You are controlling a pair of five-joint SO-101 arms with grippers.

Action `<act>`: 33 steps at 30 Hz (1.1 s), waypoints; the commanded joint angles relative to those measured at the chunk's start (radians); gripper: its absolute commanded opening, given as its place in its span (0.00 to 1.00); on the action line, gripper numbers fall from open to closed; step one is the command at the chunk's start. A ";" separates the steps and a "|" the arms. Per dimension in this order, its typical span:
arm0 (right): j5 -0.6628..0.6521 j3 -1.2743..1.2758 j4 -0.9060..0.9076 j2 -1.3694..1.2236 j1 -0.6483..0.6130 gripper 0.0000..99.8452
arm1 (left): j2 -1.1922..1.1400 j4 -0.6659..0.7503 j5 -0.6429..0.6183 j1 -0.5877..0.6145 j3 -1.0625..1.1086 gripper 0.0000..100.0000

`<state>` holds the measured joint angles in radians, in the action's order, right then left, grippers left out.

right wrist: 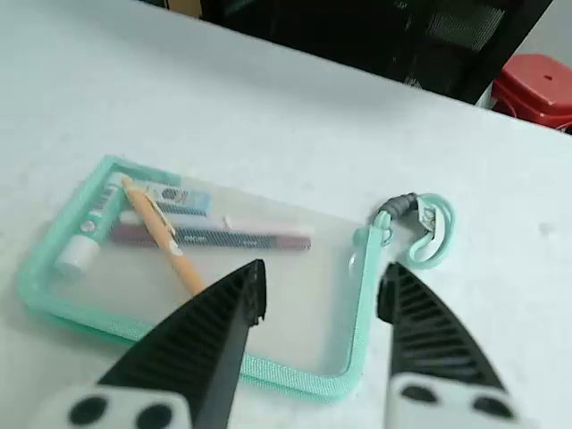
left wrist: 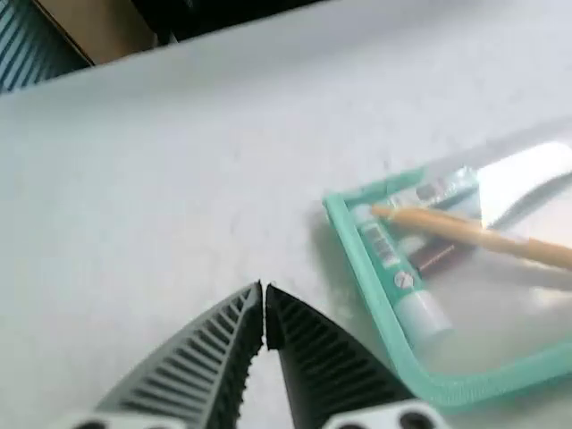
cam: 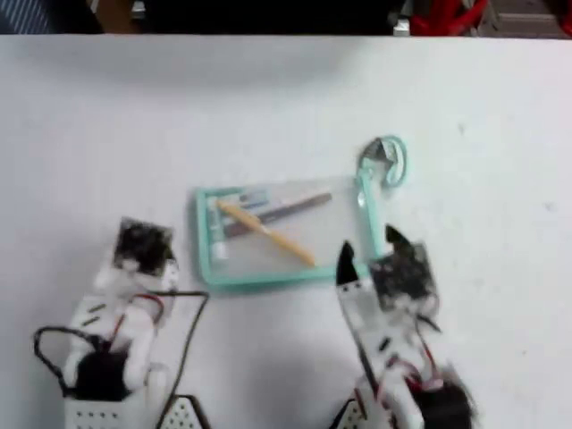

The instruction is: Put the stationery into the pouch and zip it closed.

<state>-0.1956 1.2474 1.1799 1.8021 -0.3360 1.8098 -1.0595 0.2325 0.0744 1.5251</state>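
A clear pouch [cam: 284, 234] with a mint green zip border lies flat mid-table, seen too as the pouch [right wrist: 214, 268] and the pouch [left wrist: 465, 286]. Inside it lie an orange pencil [cam: 265, 232], a dark pen [right wrist: 210, 238], a glue stick [left wrist: 407, 286] and a small eraser [right wrist: 174, 195]. A mint loop with a metal clip [cam: 386, 159] hangs off its far right corner. My right gripper [cam: 368, 253] stands open just off the pouch's near right corner. My left gripper [left wrist: 264, 308] is shut with nothing in it, left of the pouch.
The white table [cam: 286, 98] stretches wide beyond the pouch. A dark gap and a red stool [right wrist: 536, 85] lie past its far edge. Cables [cam: 179, 322] trail by the left arm's base.
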 commanded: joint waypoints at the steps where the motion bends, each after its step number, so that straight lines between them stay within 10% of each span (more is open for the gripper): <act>1: -0.003 0.158 -0.097 0.001 0.061 0.28 | 0.013 0.031 0.005 -0.010 0.049 0.03; 33: 0.006 0.443 0.090 -0.004 0.297 0.29 | 0.013 -0.226 0.003 0.001 0.167 0.03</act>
<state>-0.1956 1.6817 1.2643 1.7914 -0.0476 1.8098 -1.2774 0.2325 0.0744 1.6970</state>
